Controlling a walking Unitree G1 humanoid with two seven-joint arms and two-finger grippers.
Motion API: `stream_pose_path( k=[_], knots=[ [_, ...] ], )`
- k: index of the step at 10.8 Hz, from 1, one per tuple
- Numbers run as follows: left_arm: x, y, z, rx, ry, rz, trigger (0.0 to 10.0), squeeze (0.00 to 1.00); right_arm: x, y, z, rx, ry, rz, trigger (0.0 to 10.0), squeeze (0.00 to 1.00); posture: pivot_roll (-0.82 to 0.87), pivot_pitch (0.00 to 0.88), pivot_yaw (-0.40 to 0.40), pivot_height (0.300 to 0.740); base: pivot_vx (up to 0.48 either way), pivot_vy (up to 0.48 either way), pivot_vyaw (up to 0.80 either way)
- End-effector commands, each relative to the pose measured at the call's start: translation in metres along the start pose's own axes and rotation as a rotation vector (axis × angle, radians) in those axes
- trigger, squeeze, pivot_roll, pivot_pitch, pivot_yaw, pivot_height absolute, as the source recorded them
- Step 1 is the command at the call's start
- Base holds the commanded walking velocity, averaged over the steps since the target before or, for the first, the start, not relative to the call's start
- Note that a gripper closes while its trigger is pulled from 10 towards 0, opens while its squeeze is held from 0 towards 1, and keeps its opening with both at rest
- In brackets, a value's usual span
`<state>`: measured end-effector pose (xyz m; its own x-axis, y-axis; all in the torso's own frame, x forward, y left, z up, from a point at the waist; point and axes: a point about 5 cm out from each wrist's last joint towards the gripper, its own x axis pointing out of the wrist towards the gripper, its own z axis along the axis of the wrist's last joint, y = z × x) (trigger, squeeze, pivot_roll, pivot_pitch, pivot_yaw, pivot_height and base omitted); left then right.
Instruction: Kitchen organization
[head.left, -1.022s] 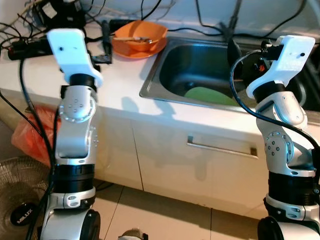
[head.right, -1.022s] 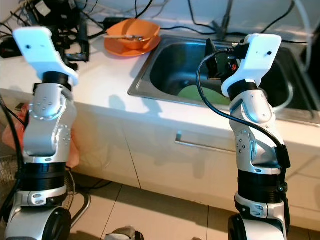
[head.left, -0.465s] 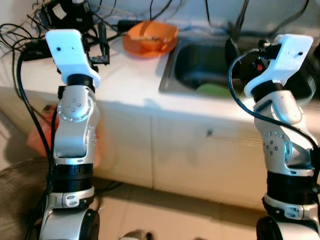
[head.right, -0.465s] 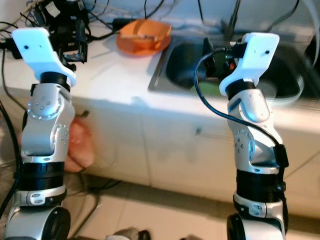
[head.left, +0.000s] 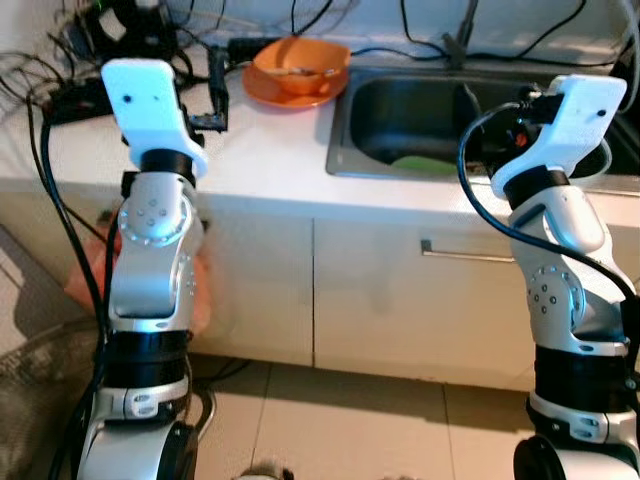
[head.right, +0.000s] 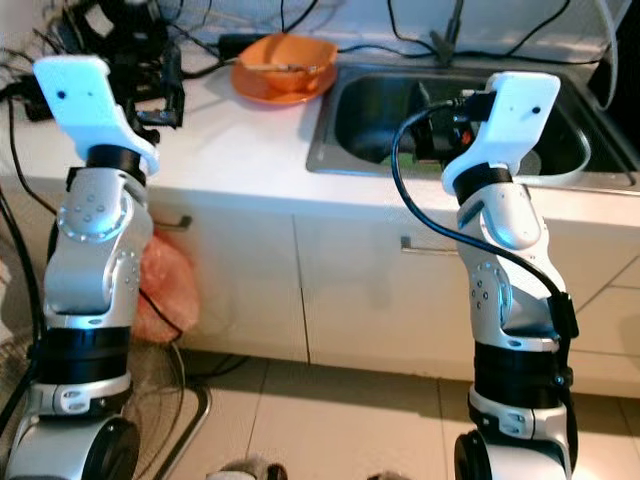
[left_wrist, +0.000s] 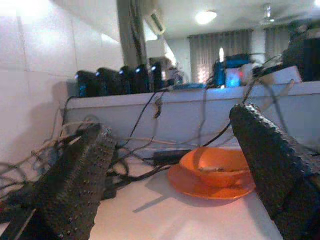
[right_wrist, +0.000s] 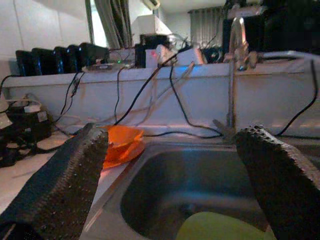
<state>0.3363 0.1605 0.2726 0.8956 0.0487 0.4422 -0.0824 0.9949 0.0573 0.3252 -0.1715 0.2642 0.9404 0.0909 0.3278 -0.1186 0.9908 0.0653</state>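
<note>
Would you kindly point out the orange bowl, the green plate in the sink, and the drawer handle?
orange bowl (head.left: 300, 58): left eye view, on its inner wall.
green plate (right_wrist: 220, 228): right wrist view, on its top face.
drawer handle (head.left: 470, 255): left eye view, mid-bar.

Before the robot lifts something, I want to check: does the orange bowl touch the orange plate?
Touching. In the left wrist view the orange bowl sits directly on the orange plate, with no gap between them; the left eye view shows the same.
</note>
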Motion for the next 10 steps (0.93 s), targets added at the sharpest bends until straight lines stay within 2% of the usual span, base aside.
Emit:
stream_pose_path(
  k=[1, 2, 10],
  knots=[
    [-0.0008, -0.0008, 0.002, 0.005, -0.004, -0.014, 10.0, 0.0, 0.0011, -0.0005, 0.0061, -0.022, -0.029, -0.003, 10.0, 0.0, 0.04, 0.07, 0.034, 0.74, 0.48, 0.0, 0.0],
    [0.0, 0.0004, 0.0013, 0.007, -0.001, -0.013, 10.0, 0.0, 0.0013, 0.0023, 0.0106, -0.036, -0.056, 0.001, 10.0, 0.0, 0.04, 0.07, 0.035, 0.74, 0.48, 0.0, 0.0],
    [0.0001, 0.0009, 0.0013, 0.009, 0.001, -0.012, 10.0, 0.0, 0.0017, 0.001, 0.0089, -0.033, -0.055, -0.008, 10.0, 0.0, 0.04, 0.07, 0.036, 0.74, 0.48, 0.0, 0.0]
  ],
)
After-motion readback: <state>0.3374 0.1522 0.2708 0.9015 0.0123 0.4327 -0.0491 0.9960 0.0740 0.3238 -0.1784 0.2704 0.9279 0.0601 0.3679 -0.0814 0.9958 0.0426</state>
